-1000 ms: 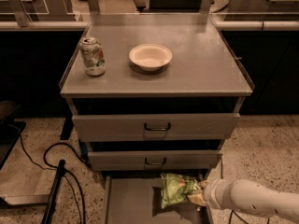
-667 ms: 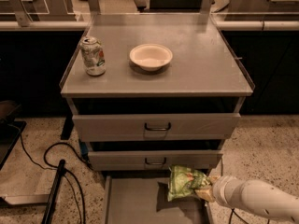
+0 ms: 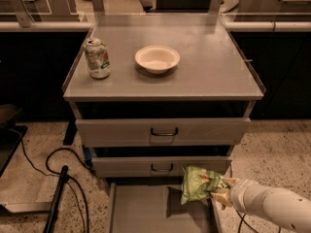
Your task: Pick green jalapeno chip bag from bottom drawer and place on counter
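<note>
The green jalapeno chip bag (image 3: 198,184) is a crinkly light-green foil bag, held above the right side of the open bottom drawer (image 3: 141,210), just below the middle handled drawer. My gripper (image 3: 219,191) comes in from the lower right on a white arm and is shut on the bag's right end. The bag casts a shadow on the drawer's flat grey floor. The counter (image 3: 214,69) is the flat grey cabinet top above.
On the counter stand a green-and-white soda can (image 3: 97,58) at the left and a pale bowl (image 3: 157,58) near the middle. Two handled drawers (image 3: 164,131) are shut. Black cables (image 3: 58,178) lie on the floor at the left.
My gripper has lifted the chip bag up from the drawer floor and moved it a little to the right, up to the level of the middle drawer's lower edge.
</note>
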Robot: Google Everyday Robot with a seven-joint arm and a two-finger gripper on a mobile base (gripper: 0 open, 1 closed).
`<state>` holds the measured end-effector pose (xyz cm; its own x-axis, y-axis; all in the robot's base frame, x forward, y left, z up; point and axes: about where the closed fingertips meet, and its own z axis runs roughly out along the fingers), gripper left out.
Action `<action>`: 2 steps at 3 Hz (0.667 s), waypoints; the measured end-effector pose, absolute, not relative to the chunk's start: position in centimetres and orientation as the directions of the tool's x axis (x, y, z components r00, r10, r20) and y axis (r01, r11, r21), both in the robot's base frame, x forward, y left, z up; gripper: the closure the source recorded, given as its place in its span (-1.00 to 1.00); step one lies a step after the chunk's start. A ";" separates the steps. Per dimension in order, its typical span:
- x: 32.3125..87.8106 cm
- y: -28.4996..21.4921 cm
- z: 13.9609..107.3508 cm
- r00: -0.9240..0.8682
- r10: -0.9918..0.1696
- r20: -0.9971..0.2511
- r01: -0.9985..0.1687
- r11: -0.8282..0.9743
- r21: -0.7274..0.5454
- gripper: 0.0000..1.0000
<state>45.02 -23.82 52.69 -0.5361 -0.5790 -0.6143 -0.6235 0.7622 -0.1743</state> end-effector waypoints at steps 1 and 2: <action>45.3 -25.3 55.8 -0.534 -0.547 -0.645 -0.551 0.804 -0.226 1.00; 45.5 -27.4 60.1 -0.524 -0.514 -0.679 -0.459 0.842 -0.283 1.00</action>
<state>45.48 -27.40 60.09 -0.5236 -0.5142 -0.6793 -0.4593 0.8419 -0.2832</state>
